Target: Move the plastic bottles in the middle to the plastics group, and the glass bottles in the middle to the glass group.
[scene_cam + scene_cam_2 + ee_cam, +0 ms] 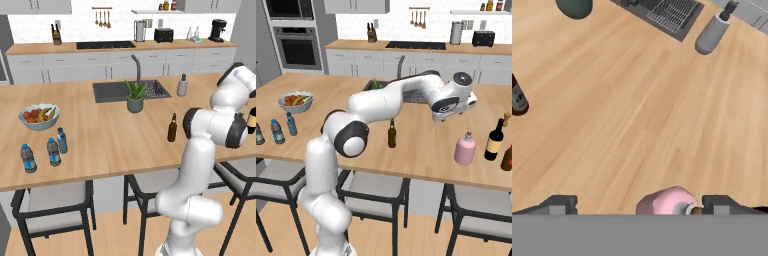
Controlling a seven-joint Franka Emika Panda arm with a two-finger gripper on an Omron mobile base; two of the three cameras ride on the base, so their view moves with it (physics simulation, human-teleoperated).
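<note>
Gripper fully spread, jaws wide apart, grasping nothing; suspended over the wooden counter. Pink bottle upright on the counter, released, standing near the dark wine bottle at the right end; seen in the hand view low between the fingertips. Amber bottle upright mid-counter, well apart from the gripper. Three water bottles grouped at the left end, near the fruit bowl. Grey soap dispenser beside the sink; potted plant in front of the sink.
</note>
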